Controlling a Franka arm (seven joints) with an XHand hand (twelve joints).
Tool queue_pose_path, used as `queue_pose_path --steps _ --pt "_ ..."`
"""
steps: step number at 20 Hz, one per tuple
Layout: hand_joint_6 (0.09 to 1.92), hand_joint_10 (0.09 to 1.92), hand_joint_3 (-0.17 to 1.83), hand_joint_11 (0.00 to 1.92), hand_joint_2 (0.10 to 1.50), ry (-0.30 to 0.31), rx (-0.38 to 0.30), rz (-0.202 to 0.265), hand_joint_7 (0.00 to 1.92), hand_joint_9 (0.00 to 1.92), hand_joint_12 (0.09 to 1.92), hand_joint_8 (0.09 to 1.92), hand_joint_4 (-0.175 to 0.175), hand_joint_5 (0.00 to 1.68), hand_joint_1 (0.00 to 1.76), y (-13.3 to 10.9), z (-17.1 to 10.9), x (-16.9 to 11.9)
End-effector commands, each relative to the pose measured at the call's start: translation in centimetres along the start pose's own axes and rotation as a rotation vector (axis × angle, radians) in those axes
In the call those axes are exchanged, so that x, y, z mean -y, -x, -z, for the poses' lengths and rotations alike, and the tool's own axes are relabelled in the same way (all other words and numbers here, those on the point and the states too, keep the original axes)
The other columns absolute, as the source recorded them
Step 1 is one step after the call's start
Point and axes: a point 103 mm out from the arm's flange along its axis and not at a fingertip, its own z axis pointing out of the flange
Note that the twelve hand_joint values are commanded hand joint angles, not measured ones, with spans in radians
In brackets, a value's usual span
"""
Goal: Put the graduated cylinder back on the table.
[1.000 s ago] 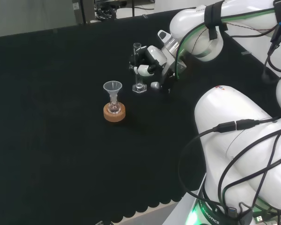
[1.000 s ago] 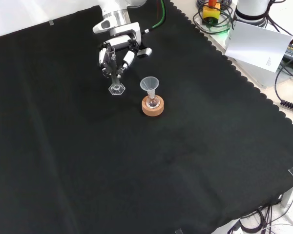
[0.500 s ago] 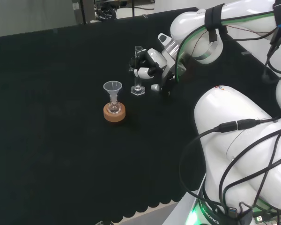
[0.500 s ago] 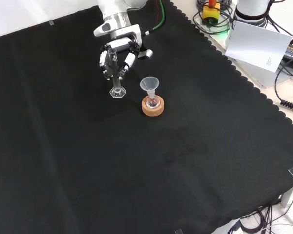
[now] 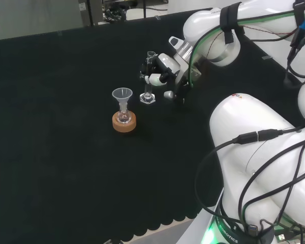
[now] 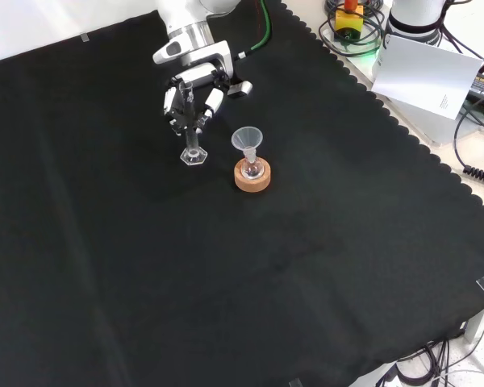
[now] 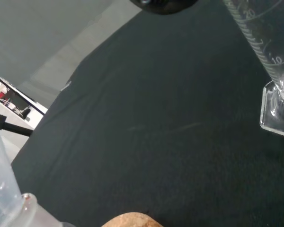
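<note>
The graduated cylinder [image 5: 149, 76] is a thin clear tube on a hexagonal foot [image 6: 193, 156]. It stands upright with the foot down at the black cloth; whether it touches I cannot tell. The hand [image 5: 163, 70] is curled round the tube's upper part from the right in the head view. In the front view the hand [image 6: 192, 95] comes down from the top over the cylinder [image 6: 192, 133], fingers on both sides. The wrist view has the cylinder [image 7: 262, 42] close, with its scale marks and foot [image 7: 276, 113] on the cloth.
A small flask with a clear funnel [image 5: 122, 94] in its neck sits on a cork ring [image 5: 124, 122], just left of the cylinder in the head view. In the front view the cork ring [image 6: 252, 176] lies right of the cylinder's foot. White arm links [image 5: 264, 162] stand at the head view's right.
The hand has brought the cylinder slightly down, with the foot lower toward the cloth. The funnel and flask have not moved.
</note>
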Motion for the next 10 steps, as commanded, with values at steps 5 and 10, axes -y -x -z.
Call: queue_pose_path --steps 5,10 --pt "0.69 0.09 -0.17 0.64 1.13 -0.055 0.036 -0.018 0.72 1.05 1.17 0.61 -0.051 0.75 1.15 -0.61 0.45 -0.16" --pt "0.67 0.09 -0.17 0.50 1.09 -0.055 0.052 -0.026 0.64 0.96 1.25 0.62 -0.053 0.66 1.09 -1.03 0.83 -0.29"
